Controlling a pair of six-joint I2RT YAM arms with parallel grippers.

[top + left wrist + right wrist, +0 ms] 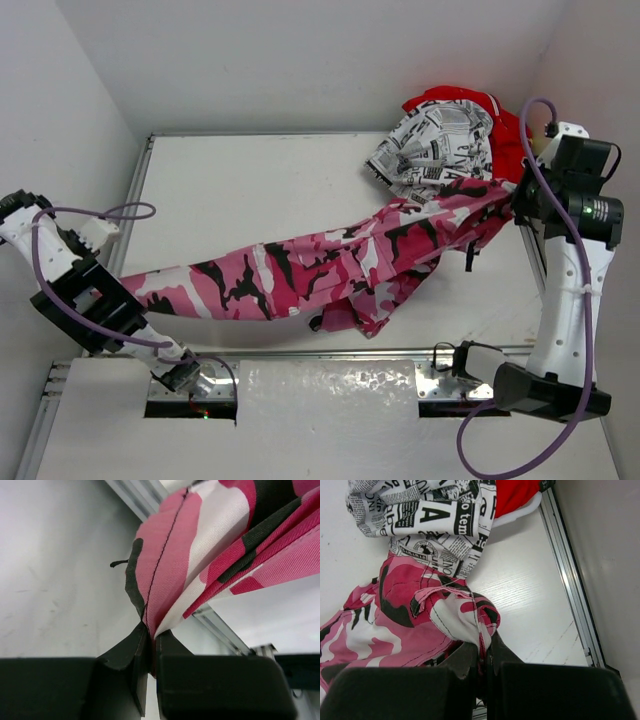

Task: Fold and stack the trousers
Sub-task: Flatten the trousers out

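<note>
The pink camouflage trousers (320, 265) hang stretched across the table between both grippers. My left gripper (125, 288) is shut on a leg end at the left; in the left wrist view the cloth (195, 555) is pinched between the jaws (151, 640). My right gripper (515, 200) is shut on the waist end at the right; in the right wrist view the cloth (420, 615) is clamped between the jaws (482, 652). The newsprint trousers (435, 150) lie crumpled at the back right on the red trousers (500, 115), and both show in the right wrist view, newsprint (430, 520) and red (515, 495).
A white table (250, 190) with metal rails at its edges (330, 358). White walls close in on the left, back and right. Purple cables loop from both arms.
</note>
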